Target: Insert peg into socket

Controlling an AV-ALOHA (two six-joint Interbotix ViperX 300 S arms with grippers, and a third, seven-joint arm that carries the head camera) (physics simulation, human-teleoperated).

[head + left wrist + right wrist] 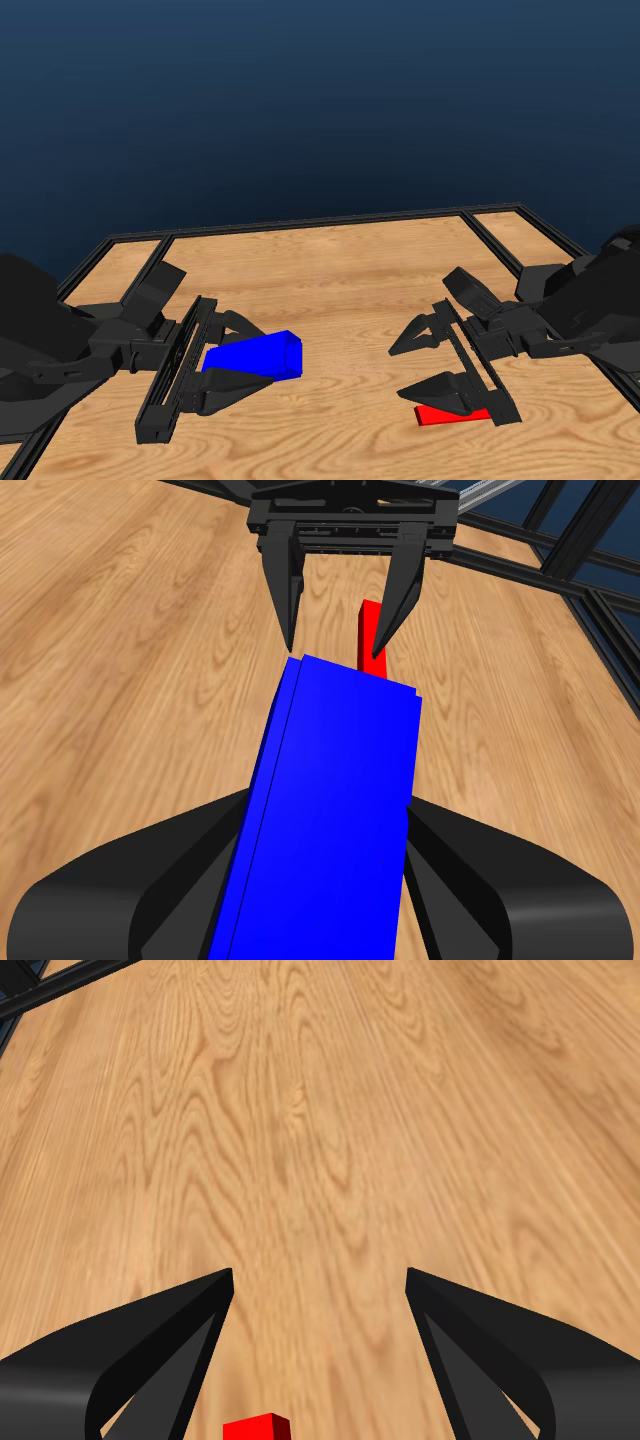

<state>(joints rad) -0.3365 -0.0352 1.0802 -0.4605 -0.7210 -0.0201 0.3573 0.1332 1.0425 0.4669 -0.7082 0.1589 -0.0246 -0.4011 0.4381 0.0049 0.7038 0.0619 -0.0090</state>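
The socket (pixel 255 358) is a blue block held between the jaws of my left gripper (pixel 262 357), which is shut on its sides. In the left wrist view the socket (pixel 325 820) fills the gap of the left gripper (pixel 328 800) and points toward the right gripper (pixel 332 650). The peg (pixel 455 414), a thin red bar, lies flat on the table under my right gripper (pixel 397 372). That gripper is open and holds nothing. In the right wrist view only the peg's end (pixel 256 1427) shows, low between the jaws of the right gripper (pixel 319 1274).
The wooden table (pixel 340 280) is bounded by a black frame rail (pixel 320 222) along the back and sides. Bare wood separates the two grippers.
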